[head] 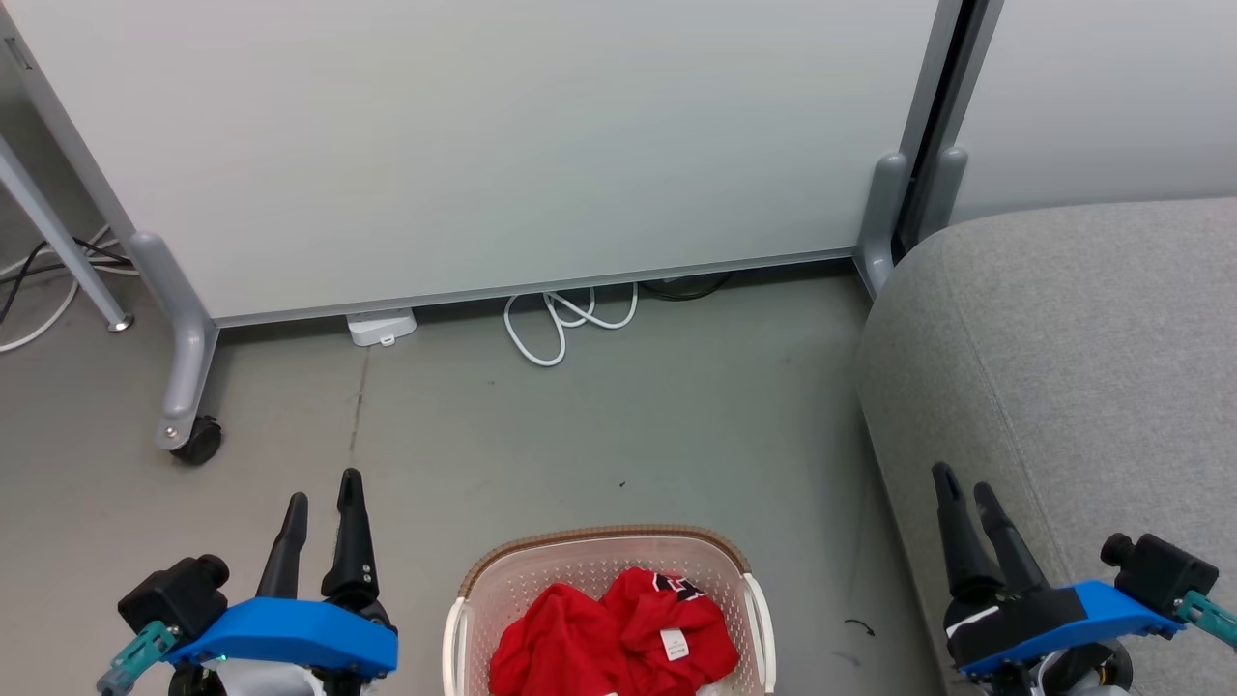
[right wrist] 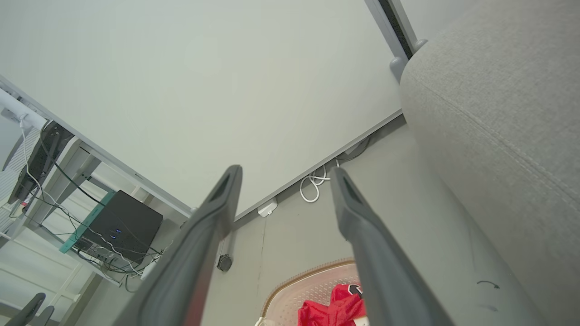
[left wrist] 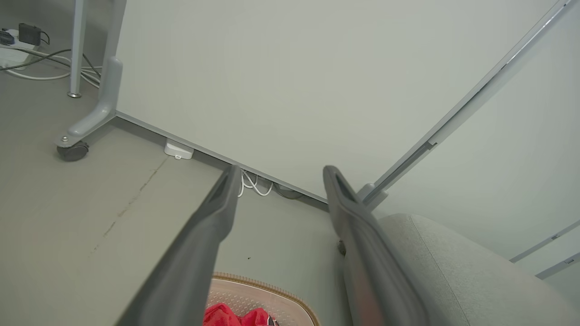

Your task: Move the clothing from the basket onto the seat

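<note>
In the head view the basket [head: 609,553] sits on the floor [head: 599,425] at 6 o'clock, cut by the bottom edge. The clothing [head: 570,638] lies bunched inside it as two red garments side by side. The one toward 3 o'clock shows a small white tag [head: 676,644] and a bit of dark lettering at its far edge. The seat [head: 1082,348] takes up the 3 to 4 o'clock part of that view, its rounded grey corner near the basket but apart from it, with a strip of floor between. The left gripper [head: 324,488] hangs at 7 o'clock, beside the basket and clear of it, fingers pointing toward 12. Its wrist view shows the two fingers spread with a plain gap and nothing between them, so it is open and empty. The right gripper [head: 963,480] is at 4 o'clock, seen against the seat's side, fingers tilted toward 11. Its wrist view likewise shows the fingers parted and holding nothing. Neither gripper touches the clothing or the basket. Behind, from 9 through 12 to 2 o'clock, stands a pale panel [head: 483,145] on grey legs, one with a black caster [head: 200,441] at 9 o'clock. Under its lower edge at 12 o'clock lies a looped white cable [head: 560,329], and toward 11 a small white box [head: 382,327].
</note>
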Tool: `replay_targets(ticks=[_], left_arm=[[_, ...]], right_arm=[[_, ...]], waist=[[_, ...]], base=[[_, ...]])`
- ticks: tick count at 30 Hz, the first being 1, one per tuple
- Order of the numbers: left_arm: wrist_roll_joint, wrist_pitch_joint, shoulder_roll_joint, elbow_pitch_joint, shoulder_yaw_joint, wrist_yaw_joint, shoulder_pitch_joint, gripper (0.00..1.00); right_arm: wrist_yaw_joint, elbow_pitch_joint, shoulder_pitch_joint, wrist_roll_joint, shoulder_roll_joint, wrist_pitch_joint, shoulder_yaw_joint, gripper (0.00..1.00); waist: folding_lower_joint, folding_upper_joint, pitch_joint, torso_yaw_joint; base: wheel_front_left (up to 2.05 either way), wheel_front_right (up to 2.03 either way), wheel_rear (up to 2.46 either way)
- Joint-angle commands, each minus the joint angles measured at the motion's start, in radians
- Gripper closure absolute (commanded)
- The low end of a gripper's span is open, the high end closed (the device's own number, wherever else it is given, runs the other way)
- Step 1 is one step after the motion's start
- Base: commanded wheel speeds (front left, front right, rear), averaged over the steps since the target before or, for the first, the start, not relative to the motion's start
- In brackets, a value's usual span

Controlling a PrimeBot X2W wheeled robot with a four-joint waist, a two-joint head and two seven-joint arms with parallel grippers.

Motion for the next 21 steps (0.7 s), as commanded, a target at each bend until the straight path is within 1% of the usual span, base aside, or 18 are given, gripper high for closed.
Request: replay_targets(ticks=[1, 21], left_arm=[[0.037, -0.012, 0.01, -0.006, -0.008, 0.002, -0.024, 0.0], [0.226, -0.062, 0.014, 0.008, -0.034, 0.014, -0.027, 0.0]], right_arm=[[0.002, -0.009, -0.027, -0.036, -0.007, -0.009, 0.004, 0.0], [0.002, -0.004, -0.033, -0.242, -0.009, -0.05, 0.022, 0.0]], waist=[[0.0, 0.0, 0.0, 0.0], [0.0, 0.0, 0.004, 0.001]], base=[[0.0, 0.0, 0.0], [0.0, 0.0, 0.0]])
